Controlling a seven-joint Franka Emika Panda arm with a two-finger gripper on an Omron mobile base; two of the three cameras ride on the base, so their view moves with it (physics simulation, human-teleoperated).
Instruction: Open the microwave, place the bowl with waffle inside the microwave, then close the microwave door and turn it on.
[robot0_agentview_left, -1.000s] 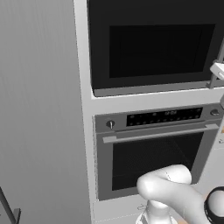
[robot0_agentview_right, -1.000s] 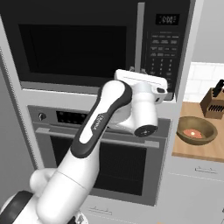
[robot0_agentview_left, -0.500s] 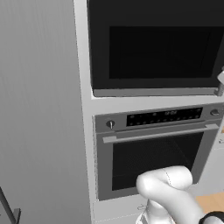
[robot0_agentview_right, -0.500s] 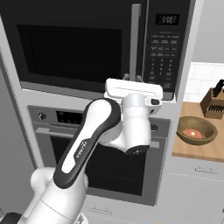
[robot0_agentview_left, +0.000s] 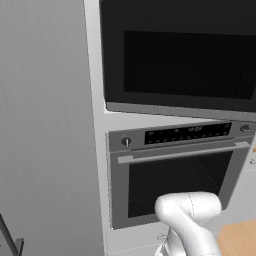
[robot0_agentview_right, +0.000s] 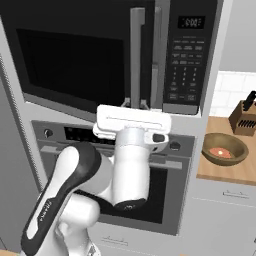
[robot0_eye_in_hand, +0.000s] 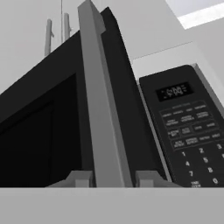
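The microwave (robot0_agentview_right: 75, 60) has a glossy black front, also seen in the left base view (robot0_agentview_left: 185, 60). Along the right edge of its door runs a long grey vertical handle (robot0_agentview_right: 137, 55). My gripper (robot0_agentview_right: 135, 105) is shut on the lower end of that handle (robot0_eye_in_hand: 103, 109), one fingertip (robot0_eye_in_hand: 81, 177) on each side of it. The door's handle edge stands slightly out from the control panel (robot0_eye_in_hand: 188, 131), with a light grey strip (robot0_agentview_right: 160, 50) showing between them. The brown bowl with the waffle (robot0_agentview_right: 224, 150) sits on the wooden counter (robot0_agentview_right: 220, 172) to the right.
The silver-framed oven (robot0_agentview_left: 175, 175) with its horizontal handle sits directly below the microwave, behind my arm (robot0_agentview_right: 130, 170). A knife block (robot0_agentview_right: 245, 117) stands behind the bowl. A tall grey cabinet panel (robot0_agentview_left: 45, 125) runs along the left.
My hand was already at the handle's lower end and has moved left and down, pulling the door partly open. The handle edge now sits further left, exposing a grey strip.
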